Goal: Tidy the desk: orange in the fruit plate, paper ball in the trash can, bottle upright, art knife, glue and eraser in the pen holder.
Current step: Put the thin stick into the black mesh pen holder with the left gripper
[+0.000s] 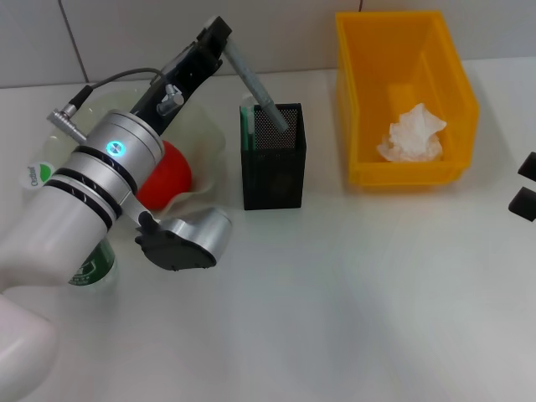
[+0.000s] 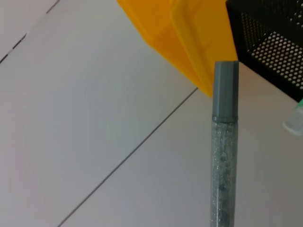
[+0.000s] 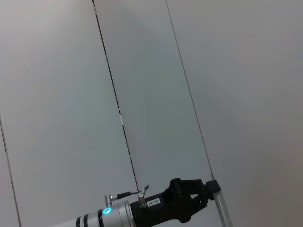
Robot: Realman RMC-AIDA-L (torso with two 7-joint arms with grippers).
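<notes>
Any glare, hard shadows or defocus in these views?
Head view: even light, soft shadows beside the pen holder and bin, no glare. Left wrist view: the glue stick, held by the left gripper, looks soft. Right wrist view: only wall tiles and that arm.

Bright even light, soft faint shadows, left wrist close-up slightly blurred

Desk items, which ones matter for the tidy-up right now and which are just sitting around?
In play:
left hand holding the grey stick
pen holder

Just there:
orange
fruit plate
paper ball
yellow bin
bottle
right hand, at the table's edge
</notes>
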